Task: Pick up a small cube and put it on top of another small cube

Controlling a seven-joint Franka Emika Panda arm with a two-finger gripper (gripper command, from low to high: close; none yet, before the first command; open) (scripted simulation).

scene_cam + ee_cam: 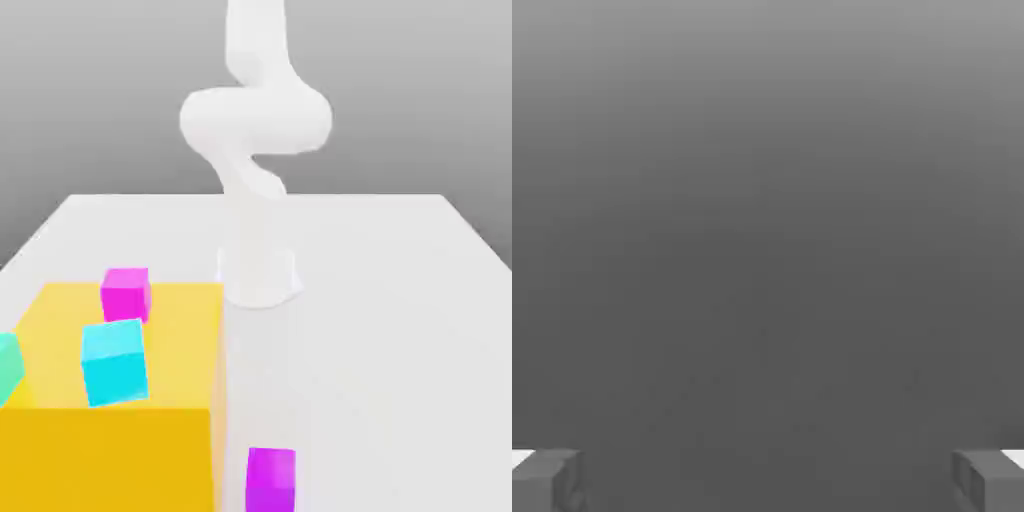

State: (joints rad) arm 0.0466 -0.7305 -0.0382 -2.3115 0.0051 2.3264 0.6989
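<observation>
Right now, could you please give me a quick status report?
Fingers wide apart, nothing between them. Small purple cube on the table, untouched, beside the yellow block. Nothing on top of it.

White arm (255,130) over a pale white bench (400,330). Yellow block (110,440), all plain. On it a magenta cube (125,293), a cyan cube (114,361), a green cube (8,366) at the edge. Purple-violet small cube (271,480) down on the bench. Grey fingertips (547,480) on the claw (768,480), against plain grey.
</observation>
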